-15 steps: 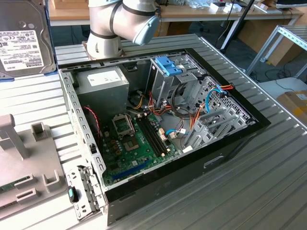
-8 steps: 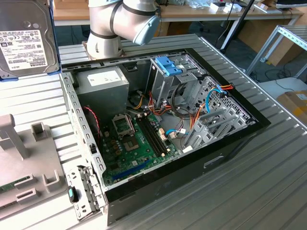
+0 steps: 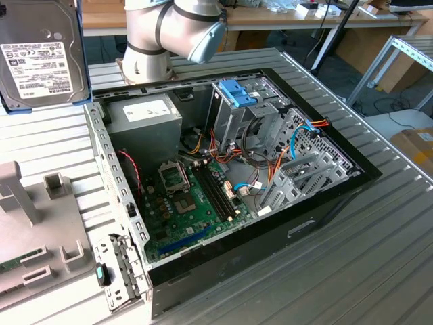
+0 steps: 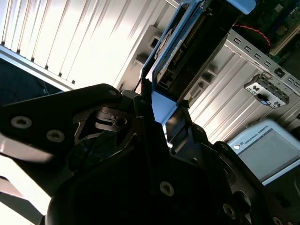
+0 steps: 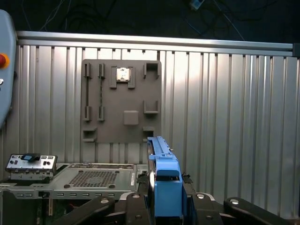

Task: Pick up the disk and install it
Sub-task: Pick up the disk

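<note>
End effector (image 4: 161, 107) clamping disk (image 3: 40, 27), white label (image 3: 39, 64)

Bright light streaks the ribbed aluminium table (image 5: 225, 117) below the gripper (image 5: 165, 201); a wooden workbench (image 3: 270, 17) stands well apart, over dark floor (image 3: 267, 40).

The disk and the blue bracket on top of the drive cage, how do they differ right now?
The disk is clamped in the gripper, outside the computer case; the blue bracket sits on the drive cage inside it. The disk shows a silver face with a white label, blue only at its frame; the blue bracket is blue throughout. Both have blue plastic.
</note>
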You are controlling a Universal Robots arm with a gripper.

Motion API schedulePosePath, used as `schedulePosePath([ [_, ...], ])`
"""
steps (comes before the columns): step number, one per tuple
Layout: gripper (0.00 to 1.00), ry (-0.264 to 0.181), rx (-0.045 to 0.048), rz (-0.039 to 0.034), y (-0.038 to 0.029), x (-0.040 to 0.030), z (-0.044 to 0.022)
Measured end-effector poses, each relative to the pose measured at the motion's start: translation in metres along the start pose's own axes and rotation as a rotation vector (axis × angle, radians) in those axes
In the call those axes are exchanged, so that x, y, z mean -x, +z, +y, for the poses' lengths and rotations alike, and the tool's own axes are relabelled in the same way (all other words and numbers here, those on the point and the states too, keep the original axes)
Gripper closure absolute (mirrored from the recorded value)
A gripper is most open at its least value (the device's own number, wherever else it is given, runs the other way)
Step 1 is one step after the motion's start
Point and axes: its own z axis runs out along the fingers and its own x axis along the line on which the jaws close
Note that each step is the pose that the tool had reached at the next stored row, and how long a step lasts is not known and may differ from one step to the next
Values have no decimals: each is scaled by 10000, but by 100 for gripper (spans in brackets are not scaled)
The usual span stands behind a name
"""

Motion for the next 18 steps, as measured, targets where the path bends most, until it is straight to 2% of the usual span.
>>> schedulePosePath([
  [2,64,0,0,0,0,-1,-66],
  [4,64,0,1,1,-1,-2,-95],
  [8,64,0,0,0,0,-4,-193],
  [11,64,0,0,0,0,-6,-283],
  [12,64,0,0,0,-1,-8,-340],
  [15,64,0,0,0,-1,-10,-442],
  [18,64,0,1,0,-1,-11,-486],
])
